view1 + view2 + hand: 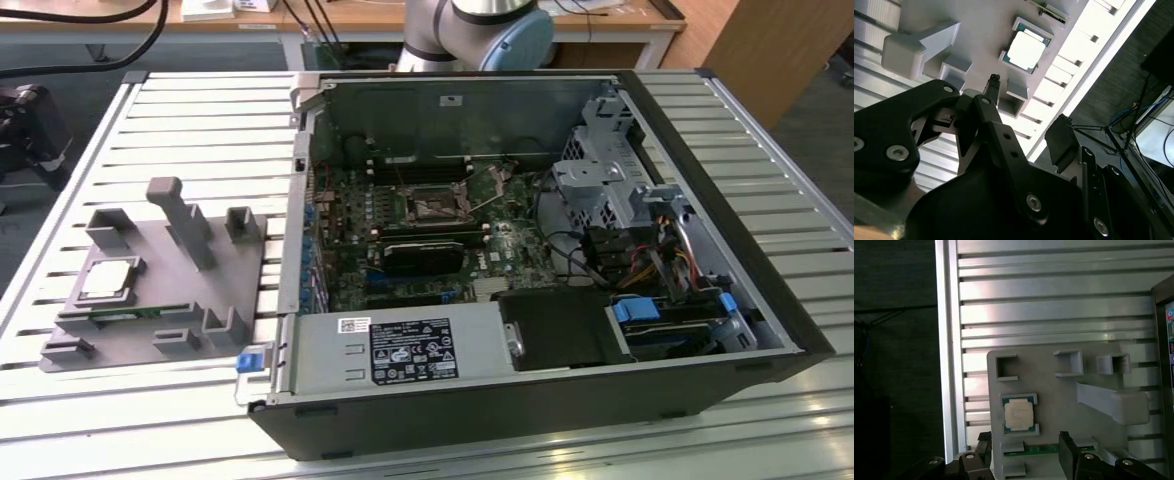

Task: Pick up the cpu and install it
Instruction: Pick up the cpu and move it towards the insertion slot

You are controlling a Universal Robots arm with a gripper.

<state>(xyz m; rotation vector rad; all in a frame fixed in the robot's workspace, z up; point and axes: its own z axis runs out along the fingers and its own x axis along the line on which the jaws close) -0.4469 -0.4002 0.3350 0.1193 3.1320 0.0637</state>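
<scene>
Black fingers (1061, 142) of the tool (1026, 102) are looming closest in both wrist views, standing spread wide and gripping nothing. Beyond their tips the cpu (1026, 50) is lying flat in a shallow recess of a grey holder (979, 30). It is showing as a small, thin square with a pale silver lid catching the light and a narrow green rim around it. In the first wrist view the cpu (1019, 416) is sitting just ahead of the gap between the two fingers, touching neither.

Low corner lips of the holder are hugging the chip on two opposite sides, while its top face is lying uncovered. A green memory stick (1041, 449) is resting in a slot of the holder just beside the cpu. Hollow square blocks (1006, 367) are standing near it, and a tall slanted post (1114, 405) is rising well apart from it.

In the exterior view the holder (160, 285) is lying on the slatted metal table (200, 130), near the table edge on the exterior view's left. The cpu (110, 278) is sitting on the holder's part towards that edge. On the holder's other side an open computer case (534, 420) is lying just beside it. The black socket (438, 207) on the board inside is sitting well apart from the holder.
</scene>
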